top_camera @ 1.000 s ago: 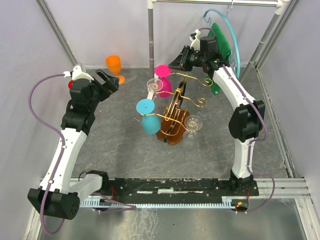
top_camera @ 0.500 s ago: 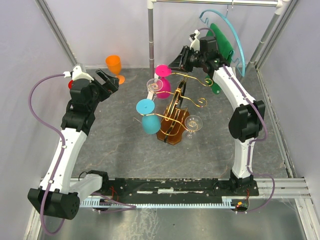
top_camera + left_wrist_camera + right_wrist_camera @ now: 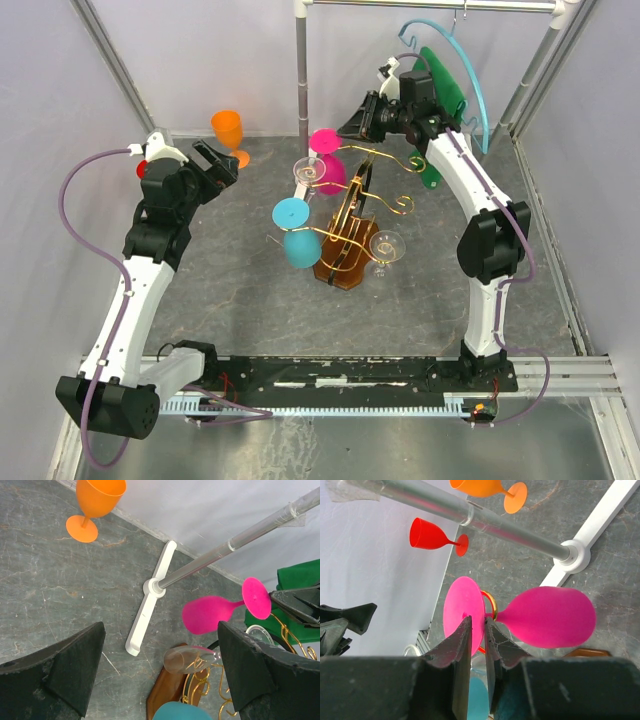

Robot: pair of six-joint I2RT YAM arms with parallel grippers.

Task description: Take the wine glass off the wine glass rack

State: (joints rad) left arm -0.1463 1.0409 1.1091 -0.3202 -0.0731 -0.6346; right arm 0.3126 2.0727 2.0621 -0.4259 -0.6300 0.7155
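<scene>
The wine glass rack (image 3: pixel 345 262) has a brown wooden base and gold wire arms, and stands mid-table. A pink wine glass (image 3: pixel 328 172) hangs upside down on its far arm, foot uppermost. My right gripper (image 3: pixel 352 124) is slightly open around the edge of that pink foot; in the right wrist view the disc's edge is between the fingers, not yet pinched, with the stem still in the gold curl. A teal glass (image 3: pixel 298 248) and two clear glasses (image 3: pixel 386 246) also hang on the rack. My left gripper (image 3: pixel 214 160) is open and empty, left of the rack, apart from it (image 3: pixel 160 680).
An orange glass (image 3: pixel 229 130) stands at the back left, and a red glass (image 3: pixel 427 535) stands behind my left arm. The grey rail's upright (image 3: pixel 301 80) with its white foot (image 3: pixel 150 597) stands just behind the rack. A green cloth on a teal hanger (image 3: pixel 445 90) hangs behind my right arm.
My right wrist has shifted very slightly, still slightly open around the edge of the pink foot. The pink glass and the left arm have not visibly moved.
</scene>
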